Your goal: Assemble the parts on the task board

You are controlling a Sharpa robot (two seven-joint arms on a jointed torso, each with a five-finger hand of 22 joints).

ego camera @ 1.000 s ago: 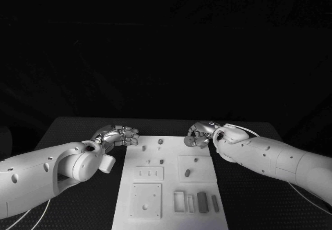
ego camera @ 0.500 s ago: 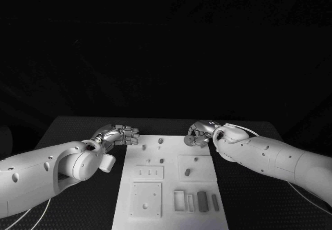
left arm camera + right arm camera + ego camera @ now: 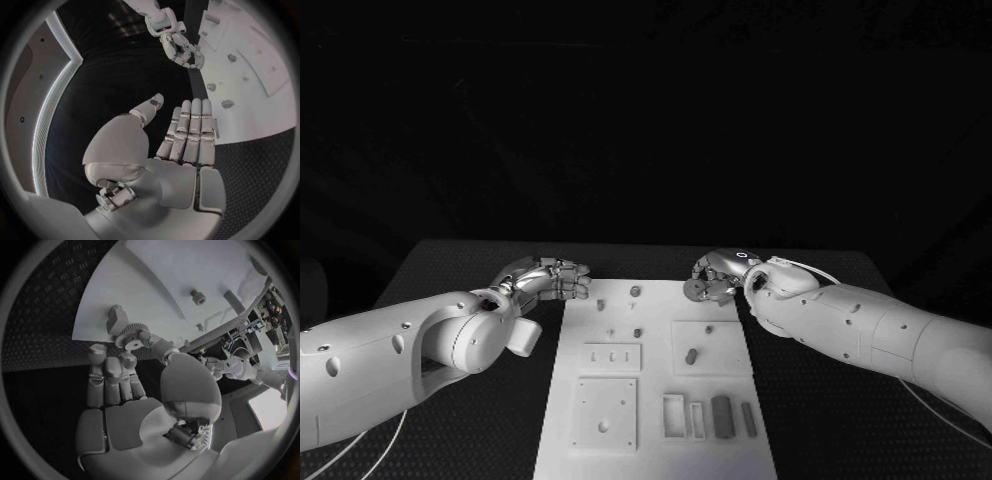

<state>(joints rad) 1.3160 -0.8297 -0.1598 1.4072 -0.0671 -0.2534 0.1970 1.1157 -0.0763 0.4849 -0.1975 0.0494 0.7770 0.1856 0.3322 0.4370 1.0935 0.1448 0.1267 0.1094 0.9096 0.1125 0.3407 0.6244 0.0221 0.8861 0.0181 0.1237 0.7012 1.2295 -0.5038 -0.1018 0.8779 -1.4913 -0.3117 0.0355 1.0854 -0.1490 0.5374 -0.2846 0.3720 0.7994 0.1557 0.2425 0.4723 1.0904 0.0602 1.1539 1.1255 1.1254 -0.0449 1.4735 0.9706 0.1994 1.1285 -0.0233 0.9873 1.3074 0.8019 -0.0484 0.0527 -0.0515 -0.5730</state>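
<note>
The white task board (image 3: pixel 661 390) lies in the middle of the table. My right hand (image 3: pixel 718 274) hovers at the board's far right corner and pinches a small round toothed part (image 3: pixel 692 290) between thumb and a finger. In the right wrist view the toothed part (image 3: pixel 129 335) sits at the fingertips of that hand (image 3: pixel 125 390), just off the board's edge (image 3: pixel 156 285). My left hand (image 3: pixel 548 280) is beside the board's far left corner. In the left wrist view it (image 3: pixel 181 135) holds nothing, fingers side by side and thumb apart. Small pegs (image 3: pixel 635 293) stand on the board.
Two dark bars (image 3: pixel 721 417) lie beside two empty frames at the board's near right. Square plates (image 3: pixel 604 412) sit at its near left. A short block (image 3: pixel 117 319) stands on the board near the toothed part. The black table (image 3: pixel 459 270) stretches out on both sides.
</note>
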